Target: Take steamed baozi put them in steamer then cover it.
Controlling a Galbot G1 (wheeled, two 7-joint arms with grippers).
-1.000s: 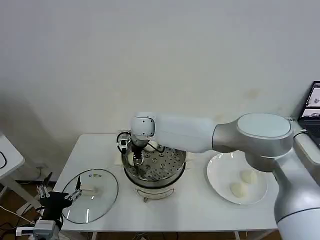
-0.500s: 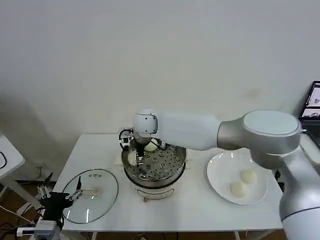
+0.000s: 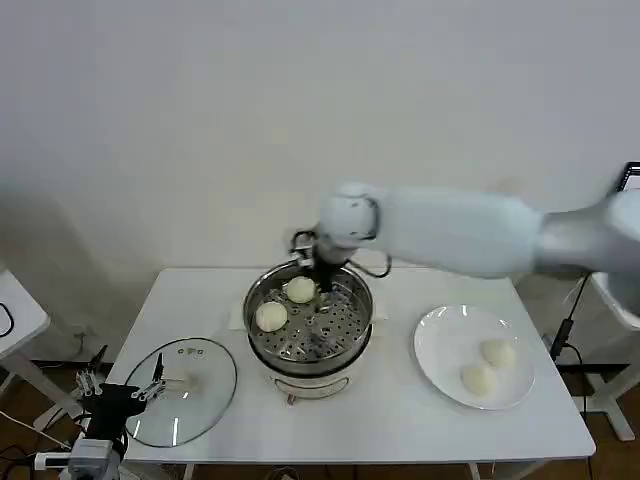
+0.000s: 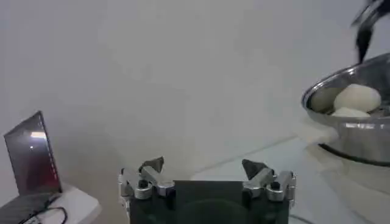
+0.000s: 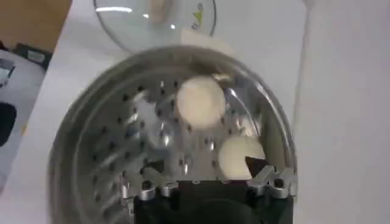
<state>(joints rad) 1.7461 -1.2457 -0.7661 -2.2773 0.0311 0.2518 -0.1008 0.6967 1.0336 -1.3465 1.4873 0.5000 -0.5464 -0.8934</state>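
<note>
1. Note the change: the right gripper (image 3: 318, 272) has risen from the tray of the steamer (image 3: 345, 340) to its far rim, fingers (image 5: 151, 167) released and holding nothing.
2. Confirm placement: two steamed baozi (image 3: 272, 316) now lie apart on the perforated tray; two more remain on the plate (image 3: 435, 355).
3. Treat the job as about half loaded.
4. The left gripper (image 4: 204, 173) waits off the tabletop (image 3: 400, 425) edge beside the glass lid (image 3: 175, 405), fingers spread.
</note>
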